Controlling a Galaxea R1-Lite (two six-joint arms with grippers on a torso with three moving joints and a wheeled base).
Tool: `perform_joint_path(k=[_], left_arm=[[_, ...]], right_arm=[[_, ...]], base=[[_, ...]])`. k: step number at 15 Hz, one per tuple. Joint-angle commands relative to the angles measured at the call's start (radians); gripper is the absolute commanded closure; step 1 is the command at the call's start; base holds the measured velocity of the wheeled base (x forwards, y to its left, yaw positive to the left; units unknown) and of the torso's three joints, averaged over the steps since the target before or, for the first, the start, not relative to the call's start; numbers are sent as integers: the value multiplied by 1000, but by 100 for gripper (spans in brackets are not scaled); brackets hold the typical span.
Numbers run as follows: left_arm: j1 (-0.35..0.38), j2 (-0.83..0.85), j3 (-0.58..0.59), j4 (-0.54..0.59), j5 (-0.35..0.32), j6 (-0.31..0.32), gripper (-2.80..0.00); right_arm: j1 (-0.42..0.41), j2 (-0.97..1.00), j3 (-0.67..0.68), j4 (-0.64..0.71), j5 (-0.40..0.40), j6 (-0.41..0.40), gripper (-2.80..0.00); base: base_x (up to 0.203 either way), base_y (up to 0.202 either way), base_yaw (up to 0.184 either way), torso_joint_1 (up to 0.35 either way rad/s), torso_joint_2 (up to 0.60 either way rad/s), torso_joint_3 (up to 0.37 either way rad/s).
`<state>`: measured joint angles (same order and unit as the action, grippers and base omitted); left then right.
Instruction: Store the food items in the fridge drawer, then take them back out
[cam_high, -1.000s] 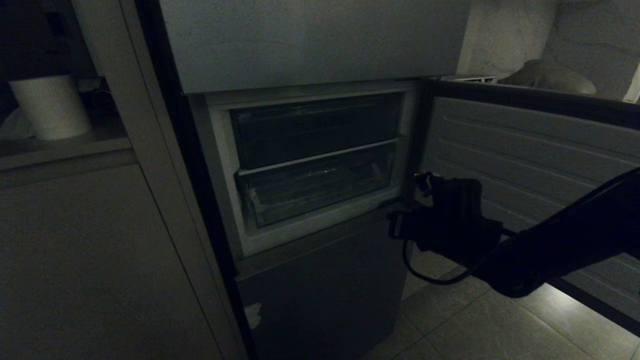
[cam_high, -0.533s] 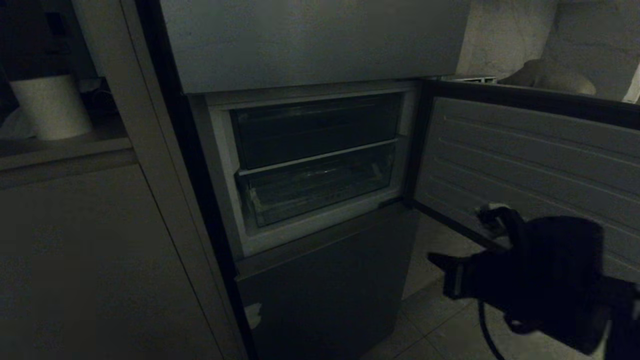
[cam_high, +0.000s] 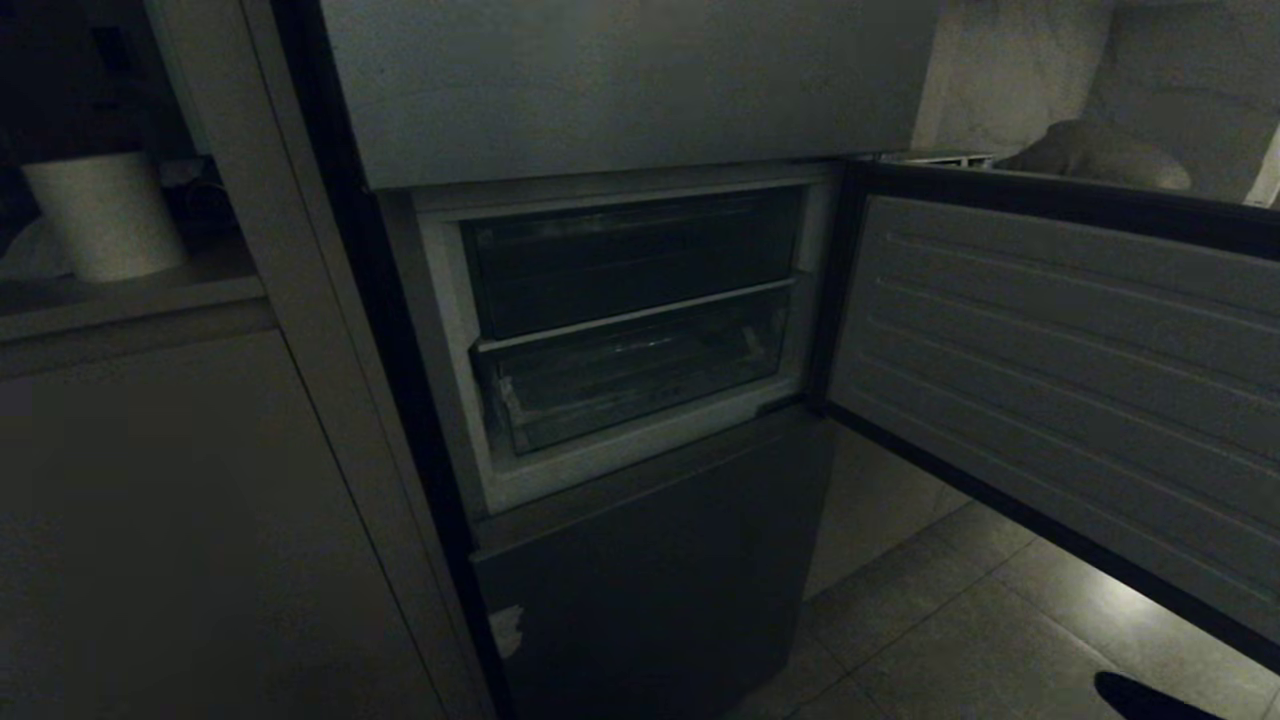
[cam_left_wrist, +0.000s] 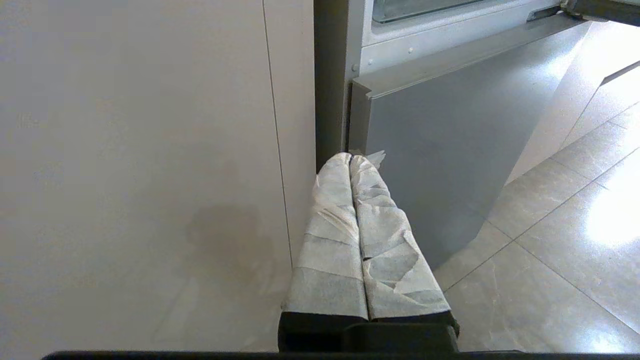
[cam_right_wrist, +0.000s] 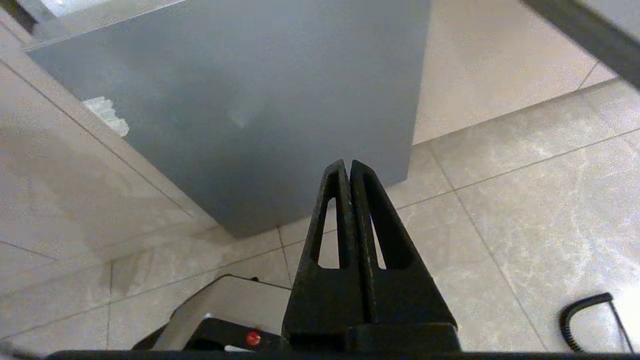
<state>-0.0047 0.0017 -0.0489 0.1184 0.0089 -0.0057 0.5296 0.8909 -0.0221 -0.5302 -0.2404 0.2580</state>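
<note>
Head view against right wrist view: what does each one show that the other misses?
Only the head view shows most of the open fridge door, the fridge drawer pushed in with a darker compartment above it, and a white roll on a side shelf. Only the right wrist view shows the right end effector, shut and empty, above a coiled cable and the robot's base. Both show the grey lower fridge door and the tiled floor.

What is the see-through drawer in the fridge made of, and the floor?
The fridge drawer looks like clear plastic: its front is see-through and glints faintly. The floor looks like glossy stone or ceramic tile: grout lines, pale marbling, bright reflections.
</note>
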Motion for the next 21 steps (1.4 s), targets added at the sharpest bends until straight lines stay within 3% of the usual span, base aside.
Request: perform_joint_path(k=[1, 5, 8, 10, 12, 13, 15, 19, 21], left_arm=[[0, 1, 0, 1, 0, 0, 0], [0, 1, 0, 1, 0, 0, 0], [0, 1, 0, 1, -1, 0, 0], [0, 0, 0, 1, 0, 0, 0], [0, 1, 0, 1, 0, 0, 0], [0, 1, 0, 1, 0, 0, 0], [0, 1, 0, 1, 0, 0, 0], [0, 1, 0, 1, 0, 0, 0], [0, 1, 0, 1, 0, 0, 0]], right_arm=[[0, -330, -11, 205, -5, -11, 0], [1, -607, -36, 470, -13, -93, 0], [1, -618, -31, 511, -21, -115, 0], [1, -618, -44, 560, 20, -121, 0], [1, -617, -49, 587, 170, -140, 0], [2, -616, -33, 596, 232, -195, 0], [-3, -601, -47, 687, 208, -229, 0], [-198, -549, -50, 697, 211, -253, 0], [-245, -599, -49, 697, 213, -266, 0]], base=[[0, 0, 0, 0, 0, 0], [0, 0, 0, 0, 0, 0], [0, 0, 0, 0, 0, 0], [0, 0, 0, 0, 0, 0], [0, 0, 0, 0, 0, 0], [0, 0, 0, 0, 0, 0], [0, 0, 0, 0, 0, 0], [0, 0, 0, 0, 0, 0], [0, 0, 0, 0, 0, 0]])
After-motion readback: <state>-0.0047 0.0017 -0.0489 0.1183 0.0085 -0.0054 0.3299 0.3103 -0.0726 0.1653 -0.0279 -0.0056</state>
